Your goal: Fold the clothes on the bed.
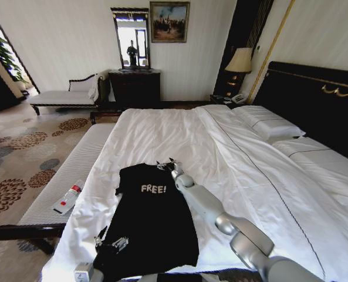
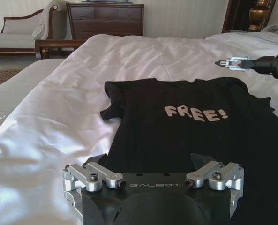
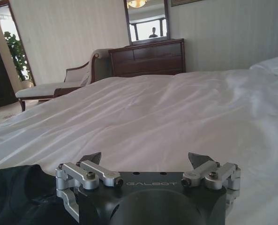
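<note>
Lying flat on the bed [image 1: 162, 126], the clothes [image 1: 153, 226] have released claws at hem, left claw [image 1: 106, 242], and collar, right claw [image 1: 165, 164].

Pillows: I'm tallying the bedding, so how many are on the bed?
2: one pillow near the lamp side of the headboard, another pillow beside it toward the right edge. More may be out of frame.

Right arm [image 1: 220, 214]: silver-grey cylindrical links with rounded joints. Each hand [image 2: 153, 180] has a black "GALBOT"-marked body, silver finger linkages with black screws, apparently dark fingertips.
</note>
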